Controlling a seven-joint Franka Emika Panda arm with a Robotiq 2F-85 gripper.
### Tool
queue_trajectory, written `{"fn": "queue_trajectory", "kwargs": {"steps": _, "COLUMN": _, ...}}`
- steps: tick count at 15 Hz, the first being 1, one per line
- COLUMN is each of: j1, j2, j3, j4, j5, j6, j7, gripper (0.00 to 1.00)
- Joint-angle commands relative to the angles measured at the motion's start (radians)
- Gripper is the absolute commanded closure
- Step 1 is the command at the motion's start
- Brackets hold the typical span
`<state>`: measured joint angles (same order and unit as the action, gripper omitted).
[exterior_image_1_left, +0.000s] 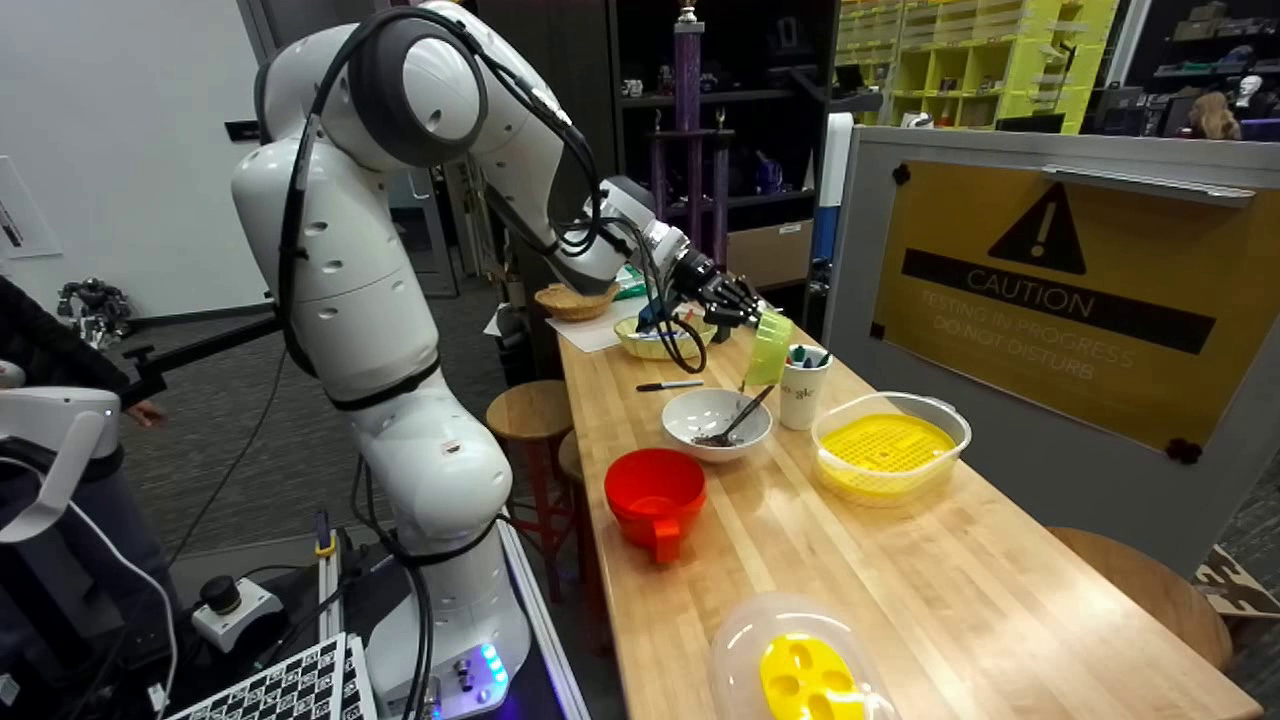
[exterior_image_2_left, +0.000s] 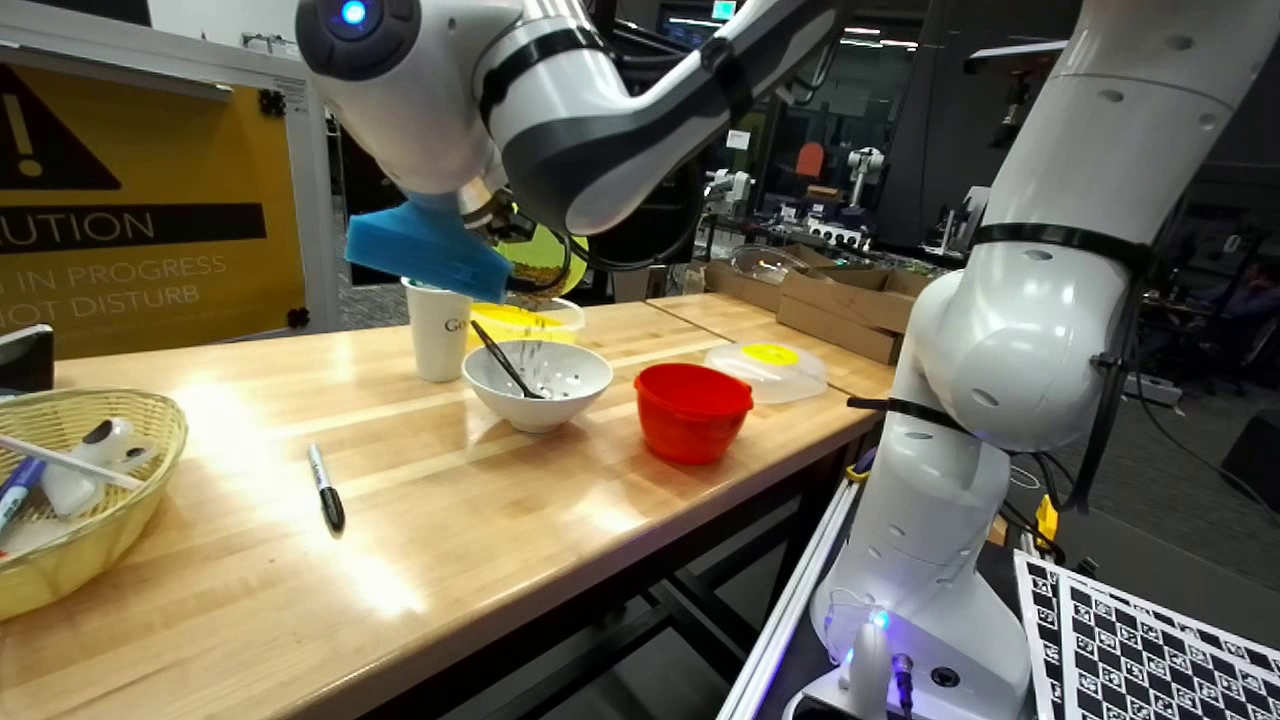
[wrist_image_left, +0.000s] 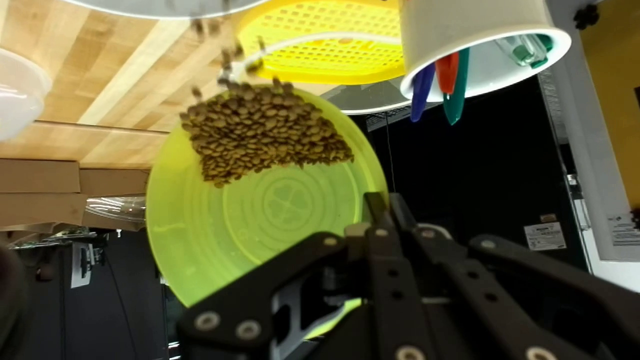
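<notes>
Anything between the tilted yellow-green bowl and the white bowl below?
Nothing visible blocks the drop: brown pieces fall from the yellow-green bowl toward the white bowl. Only the dark utensil leaning in the white bowl rises past its rim.

The arm (exterior_image_1_left: 355, 250) is glossy white, all rounded shells, and from where I stand I see dark grey collars (exterior_image_1_left: 378, 95) at its joints. Black cables (exterior_image_1_left: 297, 190) run along it, and black straps (exterior_image_2_left: 1060, 234) wrap its lower half. Blue lights (exterior_image_1_left: 492, 660) glow on the base (exterior_image_1_left: 470, 620). The claw (wrist_image_left: 387, 202) is black, built of slim linked bars (wrist_image_left: 392, 290) with pale, round screw heads (wrist_image_left: 206, 321).
</notes>
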<state>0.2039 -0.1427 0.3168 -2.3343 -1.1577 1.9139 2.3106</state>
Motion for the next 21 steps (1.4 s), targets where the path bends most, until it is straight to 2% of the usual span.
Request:
{"fn": "queue_trajectory", "kwargs": {"steps": 1, "j1": 0.023, "j2": 0.018, "j3": -0.005, "j4": 0.017, "j5": -0.031, "j6": -0.044, "j7": 0.035, "gripper": 0.99}}
{"fn": "queue_trajectory", "kwargs": {"steps": 21, "j1": 0.066, "j2": 0.081, "j3": 0.004, "j4": 0.034, "j5": -0.096, "j6": -0.199, "j7": 0.150, "gripper": 0.99}}
